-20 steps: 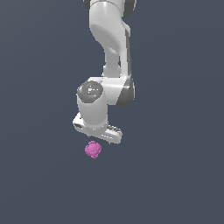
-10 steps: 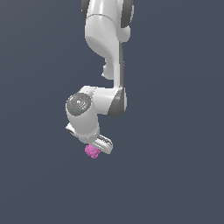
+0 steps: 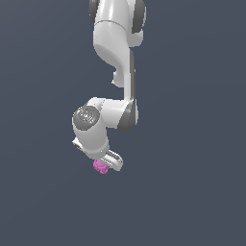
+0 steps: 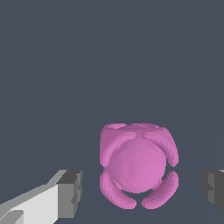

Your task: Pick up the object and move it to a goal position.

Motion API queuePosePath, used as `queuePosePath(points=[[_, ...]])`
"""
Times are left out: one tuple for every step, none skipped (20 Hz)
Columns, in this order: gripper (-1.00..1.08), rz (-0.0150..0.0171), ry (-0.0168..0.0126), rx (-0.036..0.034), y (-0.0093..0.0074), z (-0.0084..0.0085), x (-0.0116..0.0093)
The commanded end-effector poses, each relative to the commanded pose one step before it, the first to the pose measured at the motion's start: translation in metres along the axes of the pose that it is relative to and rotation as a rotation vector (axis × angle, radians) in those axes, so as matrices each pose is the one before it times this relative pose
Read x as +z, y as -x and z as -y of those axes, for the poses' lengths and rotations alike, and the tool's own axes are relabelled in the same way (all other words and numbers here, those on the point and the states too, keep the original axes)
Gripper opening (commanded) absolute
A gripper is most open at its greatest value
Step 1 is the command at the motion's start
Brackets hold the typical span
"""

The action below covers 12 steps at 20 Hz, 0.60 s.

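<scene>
The object (image 4: 136, 165) is a small pink-magenta lumpy ball, seen close up in the wrist view on the dark grey floor. It lies between my two grey-padded fingers (image 4: 70, 192), with a gap on each side. My gripper (image 4: 142, 193) is open around it and touches it on neither side. In the exterior view the object (image 3: 100, 166) peeks out from under the white gripper (image 3: 104, 163), which hides its upper part.
The white arm (image 3: 115, 57) comes down from the exterior view's top, its elbow (image 3: 126, 113) bent toward that view's right. All around is plain dark grey ground (image 3: 192, 192).
The gripper has come down and shifted toward the exterior view's left, from above the object to around it. The object has stayed in place.
</scene>
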<state>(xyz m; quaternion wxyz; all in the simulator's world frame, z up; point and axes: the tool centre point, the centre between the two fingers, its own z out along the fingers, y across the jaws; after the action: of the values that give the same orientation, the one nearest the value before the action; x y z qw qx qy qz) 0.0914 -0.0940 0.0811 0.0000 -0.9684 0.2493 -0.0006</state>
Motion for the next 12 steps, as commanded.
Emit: queuePosePath(points=[[1.00,0.00143,0.00058,0.00108,0.00060,-0.00038,0.01183],[1.00,-0.00006,-0.00007,0.00068,0.00009,-0.00016,0.00620],[1.00,-0.00006,-0.00007,0.00068,0.00011,-0.00016,0.00631],[1.00,-0.00004,-0.00005,0.00048,0.00011,-0.00006,0.00541],[1.00,-0.00004,-0.00005,0.00048,0.00004,-0.00010,0.00447],[1.00,-0.00005,-0.00005,0.00048,-0.00005,-0.00013,0.00353],[1.00,0.00000,0.00000,0.00000,-0.00004,0.00017,0.00264],[1.00,0.00000,0.00000,0.00000,-0.00016,0.00015,0.00171],[1.00,0.00000,0.00000,0.00000,-0.00028,0.00014,0.00077],[1.00,0.00000,0.00000,0.00000,-0.00041,0.00012,-0.00017],[1.00,0.00000,0.00000,0.00000,-0.00040,0.00008,-0.00074],[1.00,0.00000,0.00000,0.00000,-0.00013,0.00002,-0.00031]])
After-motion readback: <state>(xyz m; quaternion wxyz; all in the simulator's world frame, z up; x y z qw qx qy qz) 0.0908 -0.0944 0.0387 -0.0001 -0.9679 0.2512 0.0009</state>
